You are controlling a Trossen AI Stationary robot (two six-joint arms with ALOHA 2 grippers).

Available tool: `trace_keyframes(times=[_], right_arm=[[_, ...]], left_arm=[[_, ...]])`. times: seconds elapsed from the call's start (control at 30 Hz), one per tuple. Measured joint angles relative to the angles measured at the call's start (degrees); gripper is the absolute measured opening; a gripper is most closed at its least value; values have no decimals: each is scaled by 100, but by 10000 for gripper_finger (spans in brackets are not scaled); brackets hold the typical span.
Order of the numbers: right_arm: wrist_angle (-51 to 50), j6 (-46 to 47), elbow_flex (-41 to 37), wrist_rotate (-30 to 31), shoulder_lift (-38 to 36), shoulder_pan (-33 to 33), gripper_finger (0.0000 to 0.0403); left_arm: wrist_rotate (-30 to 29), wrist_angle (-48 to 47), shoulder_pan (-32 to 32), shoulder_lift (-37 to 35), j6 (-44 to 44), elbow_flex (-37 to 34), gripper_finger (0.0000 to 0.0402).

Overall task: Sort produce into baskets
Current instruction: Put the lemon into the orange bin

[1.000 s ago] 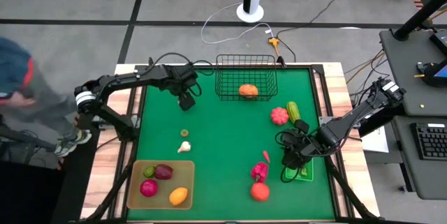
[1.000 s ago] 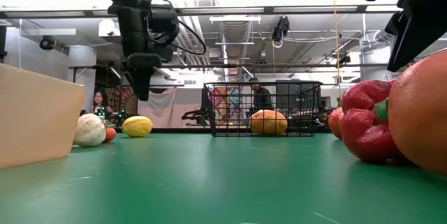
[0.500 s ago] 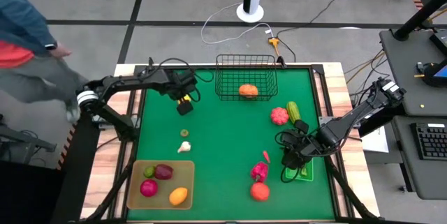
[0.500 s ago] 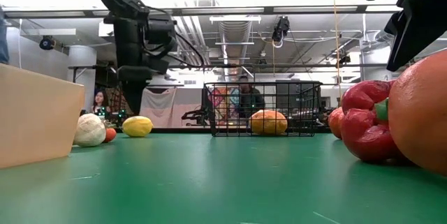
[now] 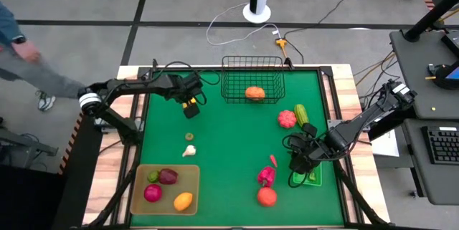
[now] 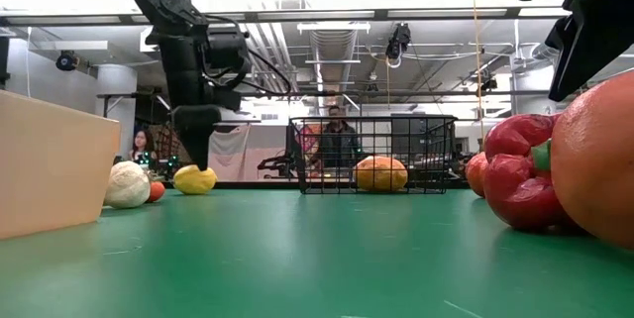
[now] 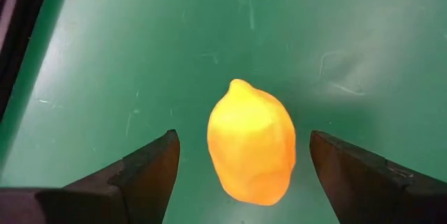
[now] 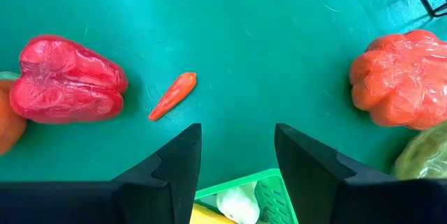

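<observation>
My left pincer [image 5: 190, 107] has come down beside the black wire-mesh basket [image 5: 252, 79], on its left, and now hangs low over the green table mat [image 5: 229, 151]. Compared with a second ago, its fingers [image 7: 143, 172] are spread wide and straddle the yellow, smooth, oval toy lemon [image 7: 251, 142], without touching it. In my judgement the grasp is ready to close; the lemon is not yet sorted. The lemon lies on the mat, pointed tip away from my wrist, skin glossy and slightly dimpled. My right pincer [image 5: 300, 165] waits open, well right of the basket, over the bright green plastic bin [image 8: 241, 199].
</observation>
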Motion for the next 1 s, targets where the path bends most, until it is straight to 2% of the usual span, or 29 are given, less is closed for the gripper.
trace_keyframes(times=[0.2, 0.5, 0.63, 0.83, 1.0], right_arm=[[-2, 2, 0, -1, 0, 1, 176], [-2, -3, 0, -2, 0, 0, 180], [0, 0, 0, -2, 0, 1, 181], [0, 0, 0, -2, 0, 2, 178], [0, 0, 0, -2, 0, 2, 178]], left_arm=[[-84, 31, 0, 108, -17, -79, 300], [-200, 261, 0, 650, -4, -155, 296], [-164, 274, -4, 790, 3, -136, 262], [-120, 256, -9, 734, 20, -151, 170], [104, -69, -107, 452, -97, -146, 162]])
